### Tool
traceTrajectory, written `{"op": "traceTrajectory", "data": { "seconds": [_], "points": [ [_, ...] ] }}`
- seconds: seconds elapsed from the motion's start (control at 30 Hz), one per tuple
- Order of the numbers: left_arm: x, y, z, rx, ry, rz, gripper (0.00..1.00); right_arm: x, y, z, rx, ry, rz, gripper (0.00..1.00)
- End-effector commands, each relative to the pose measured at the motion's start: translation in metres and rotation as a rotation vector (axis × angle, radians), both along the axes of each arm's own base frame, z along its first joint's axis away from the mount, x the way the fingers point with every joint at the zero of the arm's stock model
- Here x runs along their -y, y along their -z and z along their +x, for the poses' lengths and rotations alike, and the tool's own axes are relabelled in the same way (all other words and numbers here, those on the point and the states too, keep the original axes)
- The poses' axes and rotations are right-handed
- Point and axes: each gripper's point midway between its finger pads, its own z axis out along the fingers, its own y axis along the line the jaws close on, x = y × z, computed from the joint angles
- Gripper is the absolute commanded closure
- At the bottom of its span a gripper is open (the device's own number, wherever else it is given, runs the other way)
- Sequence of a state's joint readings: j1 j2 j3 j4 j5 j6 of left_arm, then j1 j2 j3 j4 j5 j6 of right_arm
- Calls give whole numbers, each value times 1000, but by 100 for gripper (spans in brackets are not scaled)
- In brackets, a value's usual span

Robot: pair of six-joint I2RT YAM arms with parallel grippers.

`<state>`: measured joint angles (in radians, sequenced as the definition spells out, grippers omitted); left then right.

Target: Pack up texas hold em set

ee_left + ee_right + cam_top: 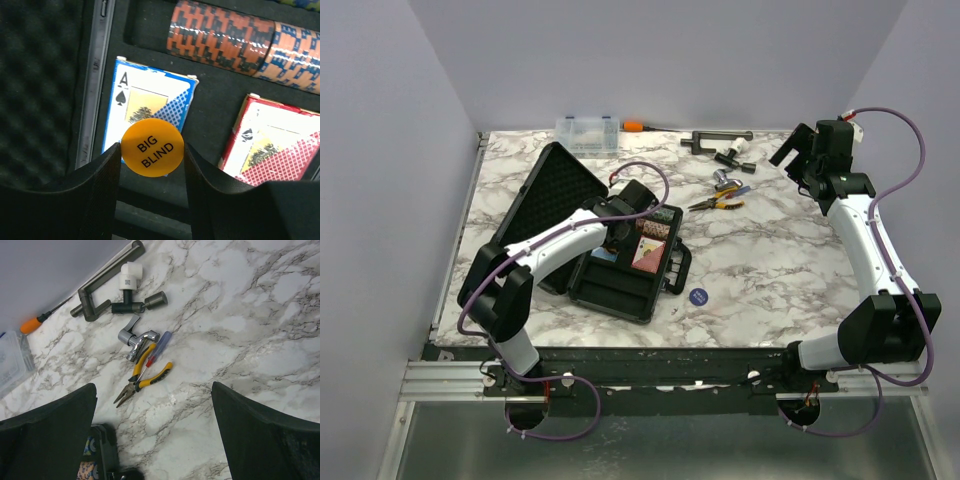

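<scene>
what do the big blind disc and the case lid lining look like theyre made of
The big blind disc: likely plastic, smooth matte orange face with printed black lettering. The lid lining: black foam, shown by its egg-crate dimples, matte.

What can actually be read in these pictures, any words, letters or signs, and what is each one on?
"BIG BLIND": on the orange disc held between the left fingers.
"A" above a spade sign: on the blue card deck.
Red card deck: a spade sign; its letter is blurred.
Loose blue disc: print too small to read.
White fitting: square label too small to read.
</scene>
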<state>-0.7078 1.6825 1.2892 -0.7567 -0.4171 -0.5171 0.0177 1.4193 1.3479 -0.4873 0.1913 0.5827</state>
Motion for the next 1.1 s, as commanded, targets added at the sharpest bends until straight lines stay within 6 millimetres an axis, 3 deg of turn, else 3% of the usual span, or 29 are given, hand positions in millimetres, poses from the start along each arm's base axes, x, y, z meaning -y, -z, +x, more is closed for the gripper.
{"op": "traceTrajectory", "data": {
  "seconds": [0.0, 0.33, 0.77, 1.07],
  "points": [
    [-16, -12, 14, 63, -31, -4, 59, -1, -2, 0, 14, -20, 3, 0],
    [-19, -6, 25, 63, -36, -7, 60, -2, -1, 0, 11, -20, 1, 0],
    [-20, 8, 24, 47, -48, -15, 58, -2, 3, 2, 4, -21, 1, 0],
    [-18, 11, 23, 42, -47, -33, 47, -1, 5, 2, -1, -20, 1, 0]
  ]
}}
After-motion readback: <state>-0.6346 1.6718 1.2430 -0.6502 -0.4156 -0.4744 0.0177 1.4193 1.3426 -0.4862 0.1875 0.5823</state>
